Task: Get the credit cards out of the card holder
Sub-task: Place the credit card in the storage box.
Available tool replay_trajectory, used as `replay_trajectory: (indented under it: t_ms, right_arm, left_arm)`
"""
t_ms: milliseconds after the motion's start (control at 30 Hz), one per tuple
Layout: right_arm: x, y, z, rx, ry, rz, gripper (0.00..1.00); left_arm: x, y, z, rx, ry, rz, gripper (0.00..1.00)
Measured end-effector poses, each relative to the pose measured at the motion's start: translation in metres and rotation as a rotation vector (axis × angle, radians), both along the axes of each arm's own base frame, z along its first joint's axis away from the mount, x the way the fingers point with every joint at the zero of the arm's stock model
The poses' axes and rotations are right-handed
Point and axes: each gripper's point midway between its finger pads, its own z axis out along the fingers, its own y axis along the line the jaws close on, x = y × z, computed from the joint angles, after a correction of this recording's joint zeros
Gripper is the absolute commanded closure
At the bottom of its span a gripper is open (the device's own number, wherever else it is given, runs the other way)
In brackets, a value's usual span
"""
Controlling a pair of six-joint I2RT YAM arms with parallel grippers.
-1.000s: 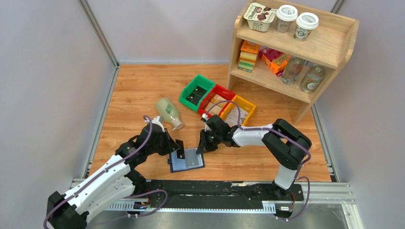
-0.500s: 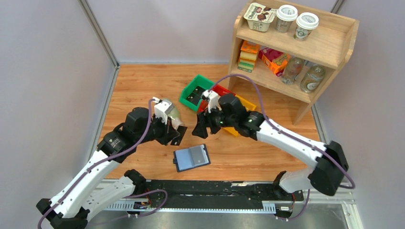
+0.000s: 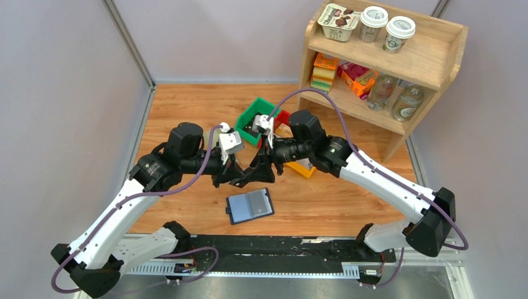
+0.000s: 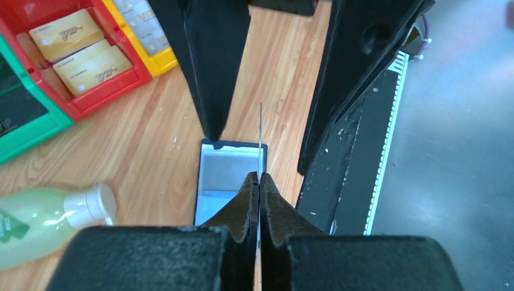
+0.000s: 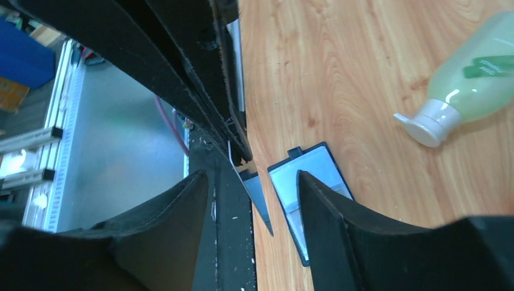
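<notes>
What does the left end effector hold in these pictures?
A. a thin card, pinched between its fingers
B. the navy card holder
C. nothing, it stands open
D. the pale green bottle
A: in the left wrist view the left end effector is shut on a thin credit card seen edge-on, while the card holder lies apart on the table.

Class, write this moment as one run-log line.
left gripper: shut on card | right gripper: open, straddling card | card holder: open, untouched
</notes>
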Motion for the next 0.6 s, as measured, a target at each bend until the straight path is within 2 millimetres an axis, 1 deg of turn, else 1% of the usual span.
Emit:
replay_trajectory:
  t_ms: [67, 100, 133, 167, 200, 233, 267, 300, 333, 367, 400, 433, 467, 500, 533, 567, 600]
  right_arm:
    - [-0.003, 0.003, -0.004, -0.006, 0.011, 0.038, 0.81]
    - [-0.004, 0.003, -0.006, -0.009, 0.007, 0.055, 0.93]
    - [-0.006, 0.004, -0.007, -0.014, 0.013, 0.069, 1.00]
    - [-0.007, 0.005, -0.009, -0.019, 0.024, 0.082, 1.00]
    - [-0.008, 0.005, -0.009, -0.019, 0.021, 0.094, 1.00]
    - [-0.008, 0.005, -0.010, -0.020, 0.016, 0.097, 1.00]
    - [-0.007, 0.006, -0.010, -0.021, 0.016, 0.097, 1.00]
    - [-0.005, 0.006, -0.011, -0.023, 0.017, 0.093, 1.00]
    - [-0.002, 0.006, -0.012, -0.024, 0.026, 0.082, 1.00]
    - [0.003, 0.005, -0.014, -0.029, 0.037, 0.066, 1.00]
    - [0.010, 0.004, -0.017, -0.039, 0.061, 0.036, 1.00]
    - [0.020, 0.003, -0.021, -0.048, 0.084, -0.002, 1.00]
    - [0.037, 0.001, -0.026, -0.062, 0.116, -0.065, 1.00]
    - [0.050, -0.001, -0.031, -0.074, 0.137, -0.118, 1.00]
    - [0.068, -0.003, -0.038, -0.093, 0.169, -0.191, 1.00]
    - [0.086, -0.006, -0.045, -0.110, 0.204, -0.267, 1.00]
    - [0.100, -0.008, -0.050, -0.122, 0.230, -0.323, 1.00]
  left_arm:
    - [0.001, -0.004, 0.001, 0.003, -0.005, -0.031, 0.99]
    - [0.001, -0.005, 0.001, 0.005, -0.009, -0.040, 0.99]
    - [0.002, -0.005, 0.001, 0.006, -0.013, -0.046, 0.96]
    - [0.003, -0.005, 0.001, 0.009, -0.019, -0.048, 0.93]
    - [0.003, -0.004, 0.000, 0.014, -0.022, -0.045, 0.86]
    - [0.004, -0.004, -0.001, 0.019, -0.024, -0.040, 0.83]
    - [0.006, -0.002, -0.002, 0.027, -0.028, -0.028, 0.75]
    - [0.009, -0.001, -0.002, 0.036, -0.036, -0.010, 0.65]
    - [0.015, 0.002, -0.003, 0.051, -0.054, 0.021, 0.59]
    - [0.022, 0.006, -0.004, 0.071, -0.071, 0.065, 0.48]
    - [0.031, 0.013, -0.006, 0.096, -0.092, 0.129, 0.44]
    - [0.040, 0.020, -0.007, 0.116, -0.115, 0.185, 0.37]
    - [0.053, 0.033, -0.010, 0.145, -0.147, 0.292, 0.34]
    - [0.060, 0.044, -0.012, 0.167, -0.166, 0.362, 0.30]
    - [0.069, 0.059, -0.017, 0.195, -0.185, 0.457, 0.23]
    - [0.075, 0.075, -0.022, 0.221, -0.204, 0.549, 0.20]
    - [0.078, 0.087, -0.027, 0.241, -0.215, 0.610, 0.20]
